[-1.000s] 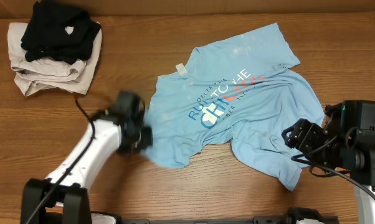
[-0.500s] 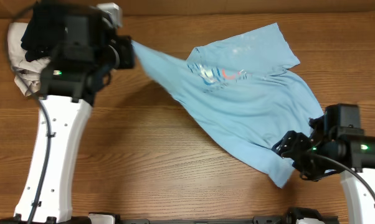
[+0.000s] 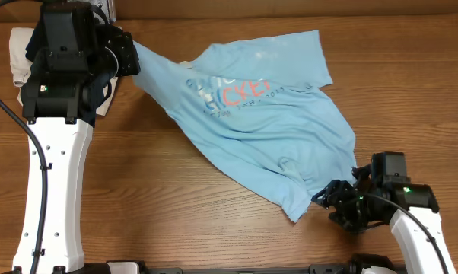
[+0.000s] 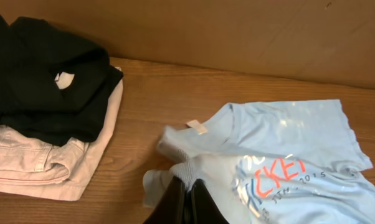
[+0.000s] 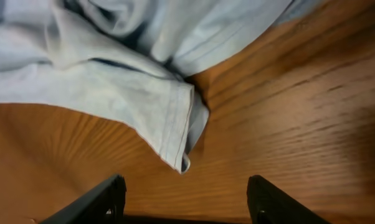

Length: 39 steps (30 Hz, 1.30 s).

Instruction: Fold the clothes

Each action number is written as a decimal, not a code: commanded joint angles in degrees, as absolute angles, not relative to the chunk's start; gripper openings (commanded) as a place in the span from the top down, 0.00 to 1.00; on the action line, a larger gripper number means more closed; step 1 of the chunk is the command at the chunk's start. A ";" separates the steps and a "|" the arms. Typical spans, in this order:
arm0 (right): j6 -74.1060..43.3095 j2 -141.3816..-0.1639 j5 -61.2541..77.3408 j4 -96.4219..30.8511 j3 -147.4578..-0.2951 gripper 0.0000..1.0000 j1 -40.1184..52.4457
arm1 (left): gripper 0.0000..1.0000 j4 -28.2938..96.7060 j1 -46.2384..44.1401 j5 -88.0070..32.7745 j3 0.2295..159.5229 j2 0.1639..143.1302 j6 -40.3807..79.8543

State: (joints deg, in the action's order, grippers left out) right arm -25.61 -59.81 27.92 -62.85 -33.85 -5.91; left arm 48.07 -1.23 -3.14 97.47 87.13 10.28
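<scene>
The light sky-blue T-shirt (image 3: 252, 129) lies stretched across the table, lettering up, from the far left to the near right. My left gripper (image 3: 131, 59) is shut on an edge of the T-shirt (image 4: 268, 162) and holds it raised at the far left; its jaws show in the left wrist view (image 4: 189, 186) pinching the cloth. My right gripper (image 3: 329, 199) is open and empty, low over the table just right of the shirt's near corner (image 5: 175, 124). In the right wrist view the fingers (image 5: 184, 186) stand wide apart, the corner lying in front of them.
A black garment (image 4: 44, 87) lies on a folded beige garment (image 4: 25, 162) at the far left corner, right beside my left gripper. A brown wall (image 4: 237, 31) runs along the table's far edge.
My left gripper lifted the shirt's edge from the near left and carried it to the far left, dragging and turning the shirt. My right gripper moved nearer and left and is now off the cloth.
</scene>
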 commanded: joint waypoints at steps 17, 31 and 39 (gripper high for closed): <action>-31.40 -60.23 27.75 -46.39 -25.41 0.45 -4.36 | 0.96 49.25 -0.78 -2.35 98.85 86.78 9.02; -40.49 -67.40 19.92 -37.93 -25.41 0.46 9.32 | 0.96 49.30 -0.78 -2.33 98.83 86.89 9.41; -39.51 -68.05 18.87 -36.75 -25.63 0.62 9.32 | 0.96 49.30 -0.78 -2.33 98.83 86.89 9.41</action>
